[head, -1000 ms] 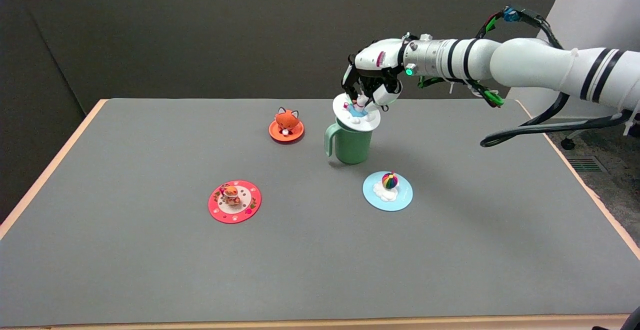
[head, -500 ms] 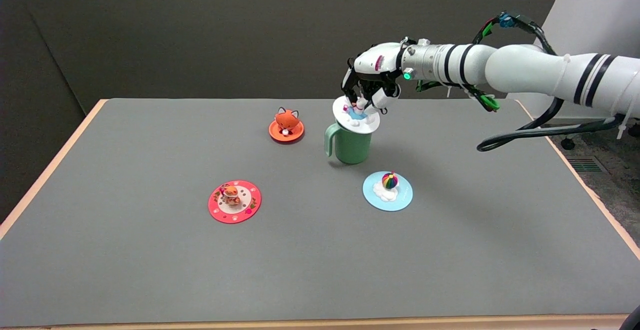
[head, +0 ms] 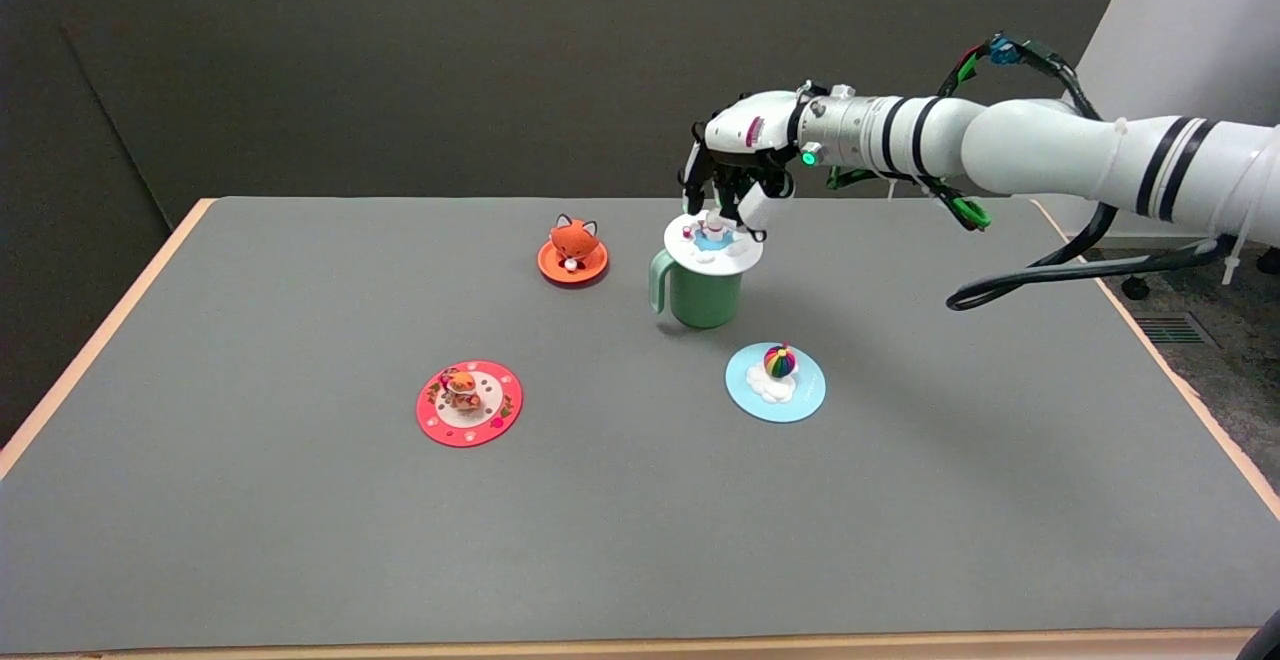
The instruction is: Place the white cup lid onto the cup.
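The white cup lid (head: 714, 245), with a small figurine on a blue patch on top, lies level on the rim of the green cup (head: 703, 295), which stands right of the table's middle with its handle to the left. My right hand (head: 733, 165) hangs directly over the lid, palm down. Its fingertips (head: 752, 215) come down on both sides of the figurine and still seem to pinch it. The cup's opening is hidden beneath the lid.
An orange lid with a fox figure (head: 573, 255) lies left of the cup. A light blue lid with a rainbow ball (head: 775, 380) lies in front of it. A red lid with a small figure (head: 469, 401) sits further left. The grey table (head: 300, 540) ends in wooden edges.
The lid was tilted against the cup's rim; it has settled level onto the cup. The hand has stayed above it, and the forearm has shifted slightly.
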Tool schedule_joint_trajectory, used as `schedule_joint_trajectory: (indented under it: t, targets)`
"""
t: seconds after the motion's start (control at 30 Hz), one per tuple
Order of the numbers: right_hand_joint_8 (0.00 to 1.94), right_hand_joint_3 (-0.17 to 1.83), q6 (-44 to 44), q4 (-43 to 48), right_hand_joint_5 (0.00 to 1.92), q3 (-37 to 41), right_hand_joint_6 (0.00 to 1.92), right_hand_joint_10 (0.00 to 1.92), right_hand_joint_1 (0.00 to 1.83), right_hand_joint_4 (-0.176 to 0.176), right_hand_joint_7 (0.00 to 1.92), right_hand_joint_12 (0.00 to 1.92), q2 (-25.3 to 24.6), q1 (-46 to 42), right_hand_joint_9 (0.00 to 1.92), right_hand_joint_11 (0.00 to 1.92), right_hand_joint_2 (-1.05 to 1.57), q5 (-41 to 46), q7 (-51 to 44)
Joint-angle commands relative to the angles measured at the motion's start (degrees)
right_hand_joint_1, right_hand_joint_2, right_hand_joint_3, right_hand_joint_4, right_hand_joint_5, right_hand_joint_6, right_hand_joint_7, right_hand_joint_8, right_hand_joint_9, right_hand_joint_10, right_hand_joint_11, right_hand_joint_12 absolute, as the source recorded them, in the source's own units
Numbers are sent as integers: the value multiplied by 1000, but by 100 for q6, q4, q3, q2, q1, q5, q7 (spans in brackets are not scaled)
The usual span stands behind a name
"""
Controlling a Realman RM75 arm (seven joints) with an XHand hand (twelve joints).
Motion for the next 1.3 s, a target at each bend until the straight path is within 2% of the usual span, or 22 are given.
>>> schedule_joint_trajectory:
  t: [0.03,0.1,0.17,0.27,0.4,0.5,0.57,0.63,0.67,0.77,1.03,1.3]
  targets:
    - [201,920,42,-8,779,142,207,301,928,176,963,1428,-17,-106,1027,631,703,-21,0]
    - [191,928,57,-20,767,221,202,294,911,176,942,1435,-1,-122,1022,617,697,-21,-4]
    - [226,794,73,-39,735,338,208,280,915,169,911,1448,15,-131,1019,570,755,-29,-30]
    - [225,804,51,-79,711,602,204,275,911,148,899,1457,31,-175,1012,530,750,-29,-171]
    - [222,859,-130,-111,708,872,202,274,930,142,896,1454,55,-179,1007,509,707,-80,-204]
    - [220,870,-309,-198,707,1037,201,267,935,149,896,1426,83,-179,1002,529,702,-658,-208]
    - [220,868,-449,-255,712,1129,200,255,940,165,895,1321,107,-183,993,617,701,-1117,-208]
    - [219,847,-592,-288,720,1226,202,242,931,175,888,1069,147,-222,973,724,712,-1548,-208]
    - [210,929,-609,-293,717,1291,210,247,902,176,890,960,170,-264,963,761,684,-1661,-201]
    - [205,962,-599,-290,717,1611,215,242,875,176,887,811,292,-473,945,833,684,-1865,-176]
    - [197,971,-430,-227,735,2562,217,229,853,176,889,753,681,-1220,942,912,706,-2294,-168]
    - [199,966,-111,-37,741,3510,217,233,854,176,902,722,989,-2109,965,951,708,-2343,-168]
